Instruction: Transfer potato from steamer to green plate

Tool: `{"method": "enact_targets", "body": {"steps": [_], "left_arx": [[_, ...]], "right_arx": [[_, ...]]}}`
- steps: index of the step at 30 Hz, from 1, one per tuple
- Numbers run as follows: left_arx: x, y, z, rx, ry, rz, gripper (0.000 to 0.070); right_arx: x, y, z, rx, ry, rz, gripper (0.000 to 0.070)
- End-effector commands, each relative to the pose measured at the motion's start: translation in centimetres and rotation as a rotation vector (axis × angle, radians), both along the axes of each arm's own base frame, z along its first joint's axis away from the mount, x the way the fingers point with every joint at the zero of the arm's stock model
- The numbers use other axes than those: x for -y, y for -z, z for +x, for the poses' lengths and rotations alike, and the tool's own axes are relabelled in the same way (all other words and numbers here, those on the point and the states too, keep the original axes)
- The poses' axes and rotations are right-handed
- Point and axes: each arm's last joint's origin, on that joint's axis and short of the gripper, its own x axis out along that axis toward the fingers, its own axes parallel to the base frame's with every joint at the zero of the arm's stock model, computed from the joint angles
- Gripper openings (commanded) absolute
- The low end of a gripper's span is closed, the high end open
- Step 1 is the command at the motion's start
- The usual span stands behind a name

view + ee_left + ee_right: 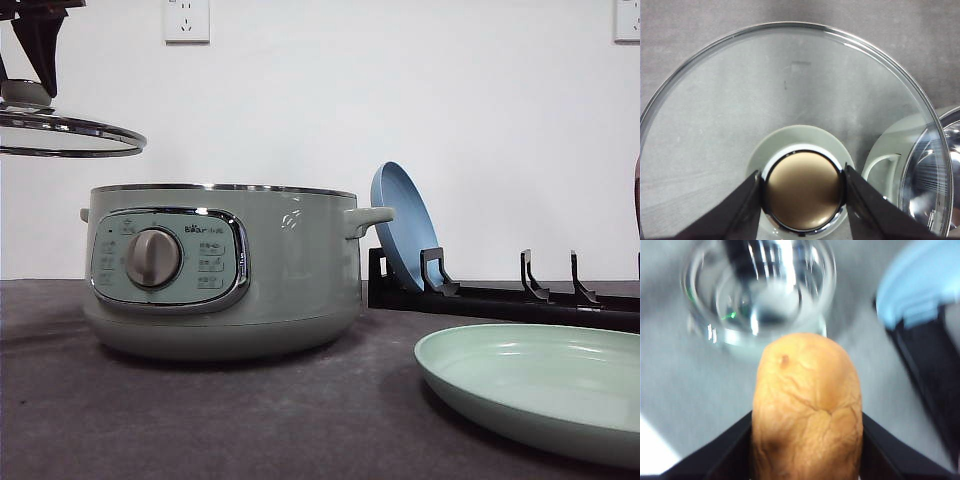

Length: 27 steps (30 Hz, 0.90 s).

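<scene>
The potato (807, 390), orange-brown and wrinkled, is held in the air by my right gripper (807, 445), which is shut on it with a dark finger on each side. Below it lies the open steamer (760, 295), blurred. In the front view the sage-green steamer (225, 270) stands left of centre without its lid. My left gripper (38, 80) holds the glass lid (70, 135) high at the top left, shut on the lid's knob (804, 192). The green plate (540, 385) lies flat at the front right, with nothing on it.
A blue plate (402, 225) leans upright in a black dish rack (520, 295) behind the green plate, right of the steamer's handle (372, 217). The dark grey table (250, 420) stretches in front of the steamer. A white wall stands behind.
</scene>
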Motion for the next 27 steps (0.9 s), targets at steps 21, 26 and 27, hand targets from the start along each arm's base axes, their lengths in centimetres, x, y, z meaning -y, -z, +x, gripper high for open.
{"method": "enact_targets", "body": {"steps": [21,26,27], "left_arx": [[1.4,-1.1,0.1,0.057,0.043,-0.005,0.0001],[1.9,-1.2,0.1,0.06,0.057,-0.005,0.0],[1.9,-1.2,0.1,0.061,0.058,-0.005,0.0]], "right_arx": [[1.4,22.3,-2.3,-0.196,0.346,0.15,0.0224],[1.0,24.1,-1.1,-0.212,0.363,0.136,0.0224],[0.9,24.3,-0.9,-0.216,0.362,0.132,0.0224]]}}
